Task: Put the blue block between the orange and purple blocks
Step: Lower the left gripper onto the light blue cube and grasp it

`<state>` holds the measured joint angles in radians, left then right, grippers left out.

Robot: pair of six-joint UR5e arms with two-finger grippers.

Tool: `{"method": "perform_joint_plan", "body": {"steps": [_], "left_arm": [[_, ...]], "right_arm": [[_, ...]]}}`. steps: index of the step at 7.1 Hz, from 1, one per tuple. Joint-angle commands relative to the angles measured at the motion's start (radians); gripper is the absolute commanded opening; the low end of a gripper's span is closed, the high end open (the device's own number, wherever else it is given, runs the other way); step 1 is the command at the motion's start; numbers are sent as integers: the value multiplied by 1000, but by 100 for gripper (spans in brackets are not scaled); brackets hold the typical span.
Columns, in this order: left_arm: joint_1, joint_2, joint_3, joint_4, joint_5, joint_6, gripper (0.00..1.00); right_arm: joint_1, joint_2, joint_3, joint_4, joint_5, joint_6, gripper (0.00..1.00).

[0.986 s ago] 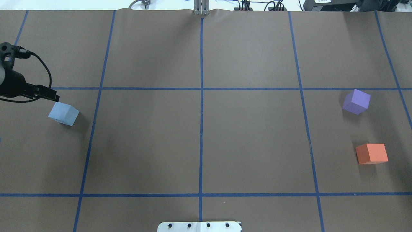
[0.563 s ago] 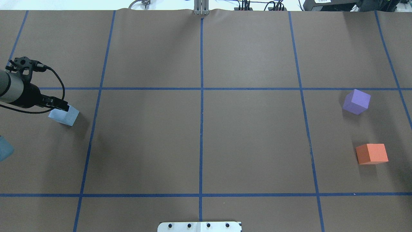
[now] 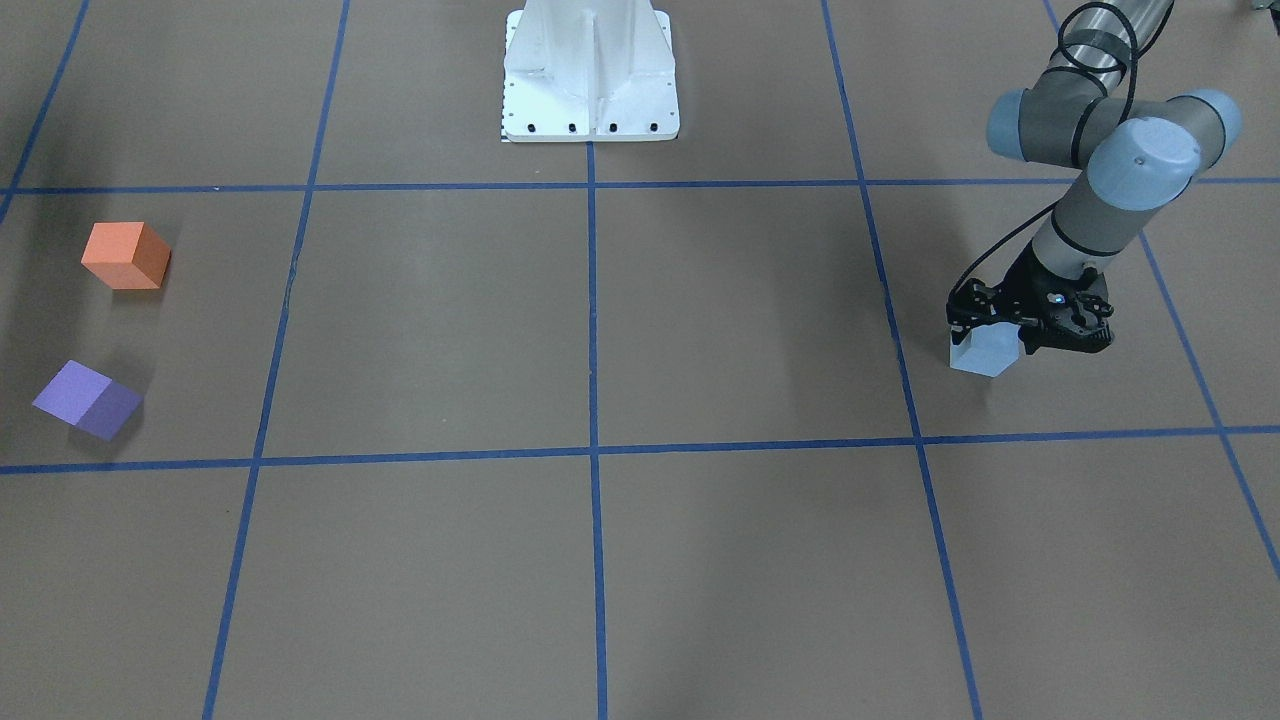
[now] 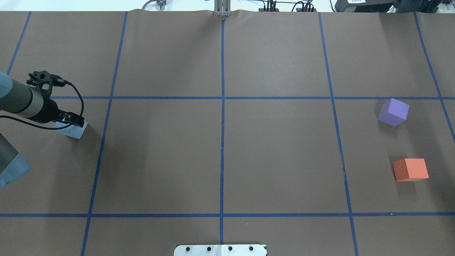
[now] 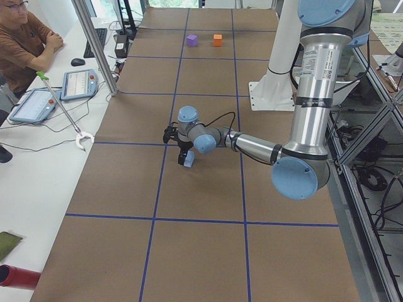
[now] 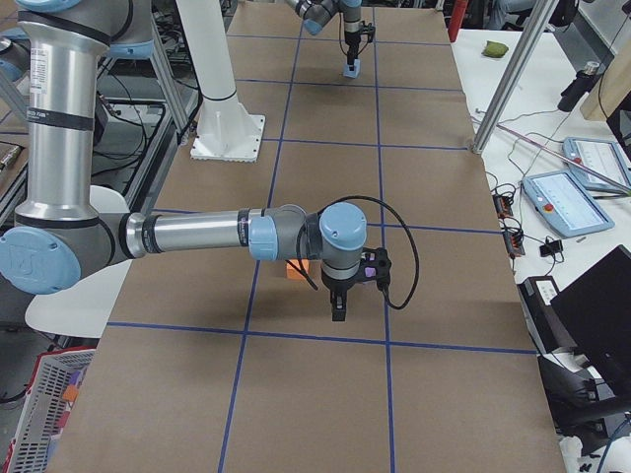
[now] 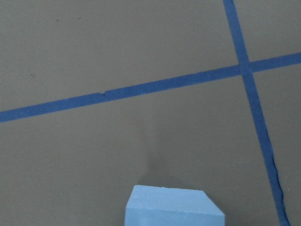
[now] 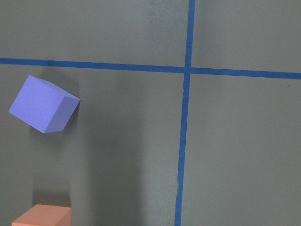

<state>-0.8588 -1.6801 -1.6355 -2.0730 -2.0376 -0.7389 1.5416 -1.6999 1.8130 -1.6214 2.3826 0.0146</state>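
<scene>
The light blue block (image 4: 76,131) sits at the table's far left on the brown paper. My left gripper (image 4: 73,120) hangs right over it and covers part of it. In the front-facing view the gripper (image 3: 992,338) has its open jaws on either side of the blue block (image 3: 985,353); the left wrist view shows the block's top (image 7: 174,207). The purple block (image 4: 394,112) and the orange block (image 4: 410,169) lie apart at the far right, also in the right wrist view (image 8: 43,104) (image 8: 42,215). My right gripper (image 6: 338,313) hovers near them; I cannot tell its state.
Blue tape lines (image 4: 222,106) divide the table into squares. The white robot base plate (image 3: 590,70) stands at the robot's edge. An operator (image 5: 25,38) and tablets (image 5: 79,83) are beside the table's far long side.
My left arm has come down toward the blue block, now covering part of it. The blocks have not moved.
</scene>
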Motion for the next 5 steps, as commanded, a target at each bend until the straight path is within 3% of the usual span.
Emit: {"method": "perform_joint_plan", "body": {"steps": [1, 2, 4, 5], "left_arm": [[3, -30, 28, 5, -1, -13, 24], [-3, -15, 10, 14, -18, -5, 0], [-108, -4, -48, 66, -166, -2, 0], [-123, -15, -132, 197, -179, -7, 0]], "right_arm": [[0, 2, 2, 0, 4, 10, 100], [0, 0, 2, 0, 4, 10, 100], [0, 12, 20, 0, -2, 10, 100], [0, 14, 25, 0, 0, 11, 100]]}}
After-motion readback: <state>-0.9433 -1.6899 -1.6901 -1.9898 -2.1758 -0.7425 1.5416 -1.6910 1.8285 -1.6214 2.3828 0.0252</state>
